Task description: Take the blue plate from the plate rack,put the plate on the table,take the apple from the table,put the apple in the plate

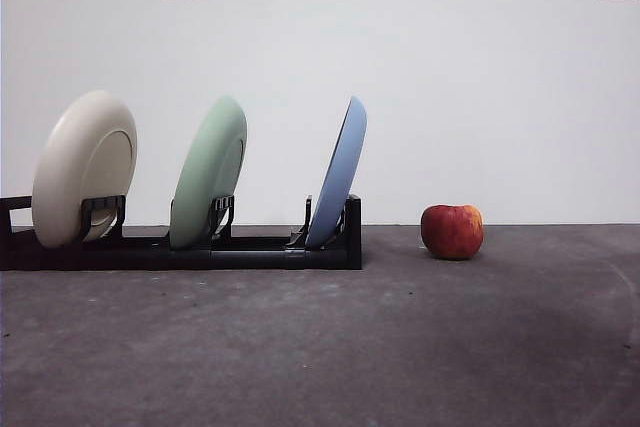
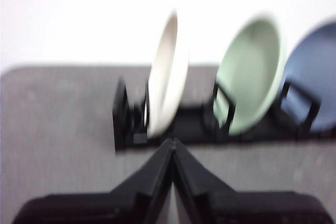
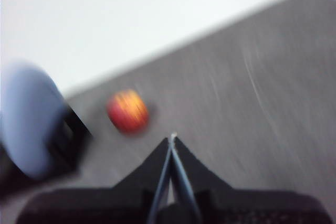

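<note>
**Figure: Starting layout, with three plates racked, the apple free, and both grippers empty**

*Front view.* The plate rack (image 1: 215, 242) lies low on the table (image 1: 400, 347). Its paired prongs hold three plates on edge, each leaning the same way against its slot: a cream plate (image 1: 82, 169) at the far end, a pale green plate (image 1: 208, 173) in the middle, and the blue plate (image 1: 338, 173) in the end slot nearest the apple (image 1: 452, 232). Because it stands in this end slot, the blue plate's outer face is open to an approach from the apple's side. The apple rests on the table, apart from the rack, with bare table in front of it where a plate could probably be laid. No arm enters this view.

*Left wrist view (blurred).* The left gripper (image 2: 172, 145) has its jaws pressed together at the tips and holds nothing. It is short of the rack and points roughly at the cream plate (image 2: 167, 77), with the green plate (image 2: 252, 74) and the blue plate (image 2: 315, 77) off to one side.

*Right wrist view (blurred).* The right gripper (image 3: 172, 141) is likewise closed to a point and empty. The apple (image 3: 127, 110) lies ahead of it, with the blue plate (image 3: 26, 119) at the frame's edge. This arm appears better placed for the first step, which has not yet begun.
</note>
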